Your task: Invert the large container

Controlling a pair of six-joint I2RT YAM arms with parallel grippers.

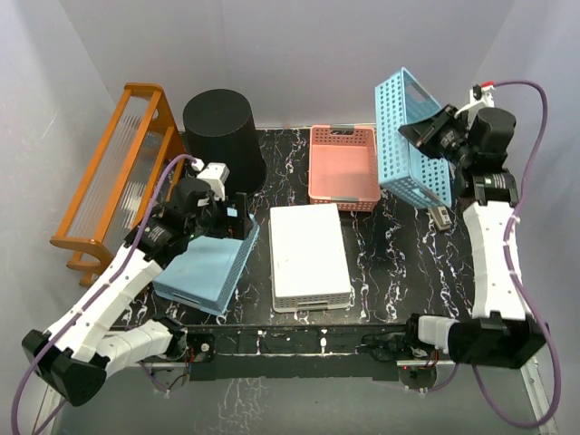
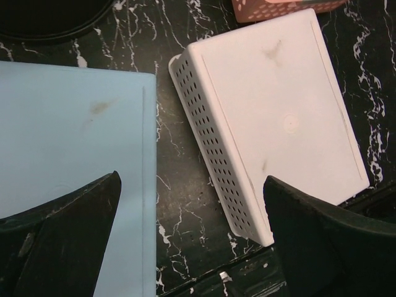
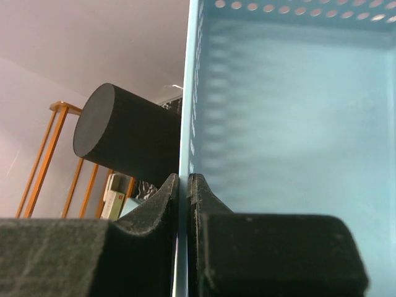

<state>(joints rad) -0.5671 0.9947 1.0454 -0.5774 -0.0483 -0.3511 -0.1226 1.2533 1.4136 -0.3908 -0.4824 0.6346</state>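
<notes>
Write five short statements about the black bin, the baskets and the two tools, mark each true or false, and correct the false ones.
1. The right tool is shut on a wall of the raised blue basket. True.
2. The left tool grips the black bin. False: it is open and empty, above the flat blue basket and the white basket.
3. The black bin stands with its closed end up. True.
4. The pink basket lies bottom up. False: its opening faces up; the white basket is the one lying bottom up.
5. The orange rack stands at the table's right edge. False: it is on the left, beside the black bin.
</notes>
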